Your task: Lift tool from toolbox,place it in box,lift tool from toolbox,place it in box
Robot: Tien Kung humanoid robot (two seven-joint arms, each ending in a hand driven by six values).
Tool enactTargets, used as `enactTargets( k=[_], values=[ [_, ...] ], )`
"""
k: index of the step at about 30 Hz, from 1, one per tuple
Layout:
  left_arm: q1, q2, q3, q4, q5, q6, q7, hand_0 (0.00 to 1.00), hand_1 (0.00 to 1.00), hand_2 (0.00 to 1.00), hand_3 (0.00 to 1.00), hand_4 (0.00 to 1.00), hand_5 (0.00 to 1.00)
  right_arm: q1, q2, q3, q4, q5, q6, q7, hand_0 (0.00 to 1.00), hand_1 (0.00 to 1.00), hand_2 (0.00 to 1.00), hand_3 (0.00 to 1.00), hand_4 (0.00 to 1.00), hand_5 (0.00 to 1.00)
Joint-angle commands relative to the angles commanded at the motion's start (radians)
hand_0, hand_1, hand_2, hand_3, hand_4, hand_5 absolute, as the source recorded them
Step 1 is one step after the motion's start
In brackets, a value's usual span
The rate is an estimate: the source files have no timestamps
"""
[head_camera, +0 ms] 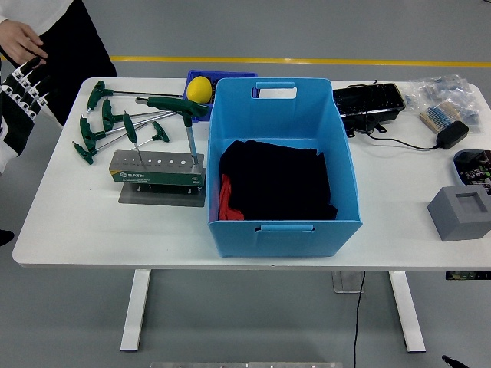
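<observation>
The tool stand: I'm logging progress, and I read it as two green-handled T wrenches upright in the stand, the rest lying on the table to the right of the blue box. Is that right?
Not quite. The head view shows the loose T wrenches lying on the table to the left of the blue box, behind the tool stand, not to its right. Two wrenches do stand upright in the stand.

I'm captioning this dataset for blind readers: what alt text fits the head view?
A blue box holding dark cloth sits mid-table, beside a grey tool stand with two green T-handle wrenches upright in it and others lying behind. A person's hand shows at top left; a robot hand is visible below it.
</observation>
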Motion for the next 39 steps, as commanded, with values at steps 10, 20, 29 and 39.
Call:
enactTargets(
  k=[10, 20, 29, 39],
  values=[
    [0.004, 0.001, 0.006, 0.009, 0.005, 0.002, -0.002, 0.857, 0.917, 0.93, 0.85, 0.998, 0.998, -0.007, 0.004, 0.0, -0.001, 0.004, -0.003, 0.0, 0.619, 0.592, 0.655, 0.545, 0.782, 0.65],
    [0.006, 0.001, 0.014, 0.006, 0.007, 0.006, -0.007, 0.857, 0.917, 0.921, 0.843, 0.998, 0.998, -0.014, 0.007, 0.012, -0.003, -0.017, -0.003, -0.007, 0.621, 0.592, 0.66, 0.546, 0.782, 0.65],
    [0.007, 0.0, 0.02, 0.005, 0.01, 0.015, -0.014, 0.853, 0.912, 0.913, 0.835, 0.998, 0.998, -0.016, 0.009, 0.016, -0.003, -0.014, 0.007, -0.031, 0.648, 0.631, 0.725, 0.547, 0.782, 0.65],
    [-0.011, 0.006, 0.039, -0.017, 0.039, 0.032, -0.03, 0.85, 0.903, 0.901, 0.828, 0.998, 0.998, -0.015, 0.007, 0.003, -0.001, 0.011, 0.011, -0.028, 0.647, 0.631, 0.713, 0.547, 0.783, 0.65]
  ],
)
